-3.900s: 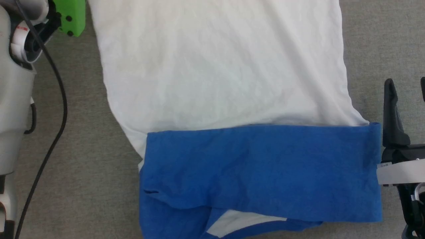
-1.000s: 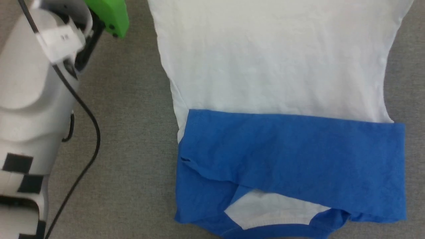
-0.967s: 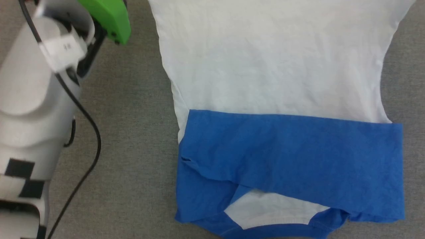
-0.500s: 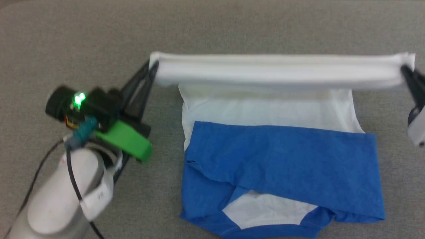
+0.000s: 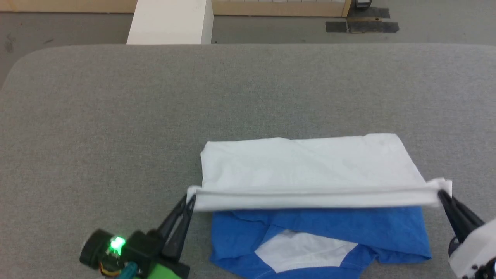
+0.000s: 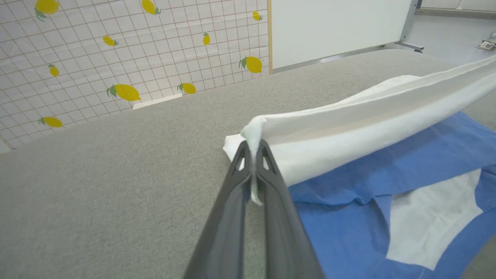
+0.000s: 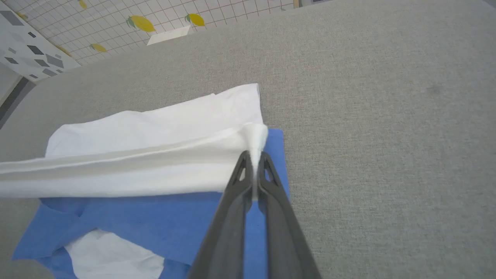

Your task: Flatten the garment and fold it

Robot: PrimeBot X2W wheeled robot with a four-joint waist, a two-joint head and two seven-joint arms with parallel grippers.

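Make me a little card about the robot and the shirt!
thing: soft white knit shirt with bright blue sleeves
where: flat grey fabric table
left gripper: shut on the shirt's white edge, left corner
right gripper: shut on the same edge, right corner
white edge: lifted, stretched between them above the blue part
fold: not yet laid down

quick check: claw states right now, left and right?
left claw: closed on the shirt, pinching one corner of its lifted white edge.
right claw: closed on the shirt, pinching the other corner of that edge.
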